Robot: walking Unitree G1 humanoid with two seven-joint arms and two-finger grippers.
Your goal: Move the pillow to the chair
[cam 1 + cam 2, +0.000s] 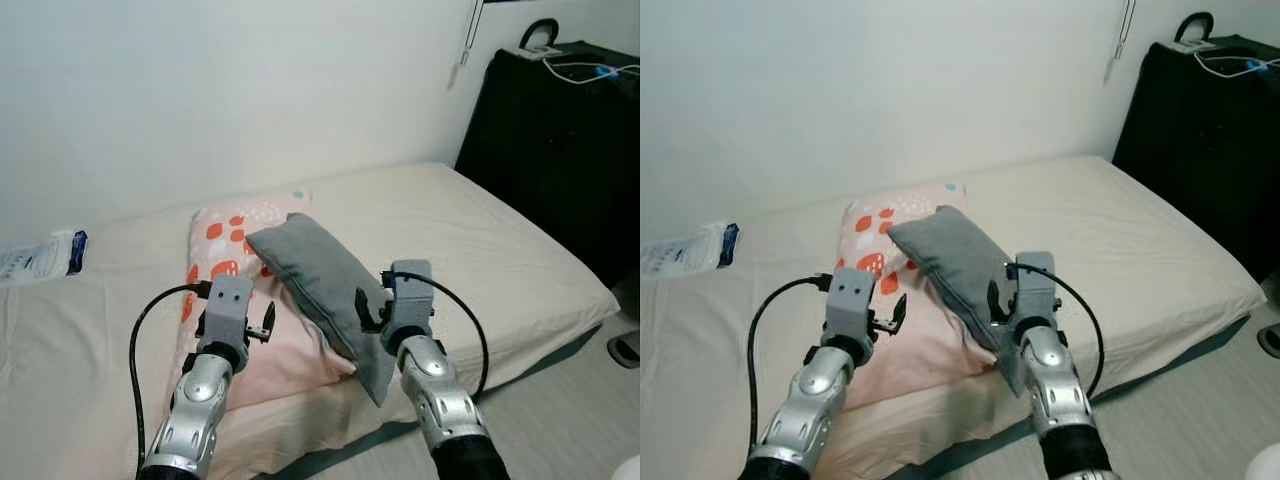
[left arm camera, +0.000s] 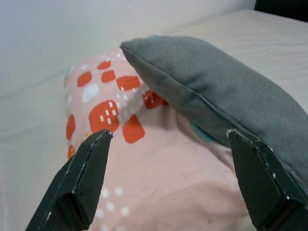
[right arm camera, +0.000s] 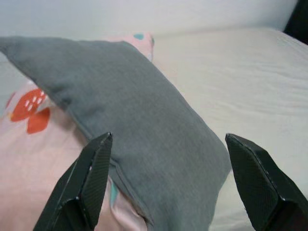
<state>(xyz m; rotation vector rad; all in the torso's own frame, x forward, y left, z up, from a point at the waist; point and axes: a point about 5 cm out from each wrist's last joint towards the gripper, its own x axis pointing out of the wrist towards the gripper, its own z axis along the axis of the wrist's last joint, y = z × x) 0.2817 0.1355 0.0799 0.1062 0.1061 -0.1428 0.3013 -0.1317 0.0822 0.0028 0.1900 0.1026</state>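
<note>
Pillow [image 1: 320, 290], grey, lies mid-frame atop a pink pillow [image 1: 235, 250] on the bed [image 1: 480, 250]; my left gripper [image 2: 168, 178] and right gripper [image 3: 168, 178] gape wide before it.

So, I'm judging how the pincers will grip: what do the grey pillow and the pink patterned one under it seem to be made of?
The grey rectangular pillow looks like matte woven fabric, perhaps cotton or canvas: a stitched seam runs along its edge, without sheen. The pink pillow with orange patches looks like smoother, thinner printed cloth, softly creased. The filling can't be seen.
</note>
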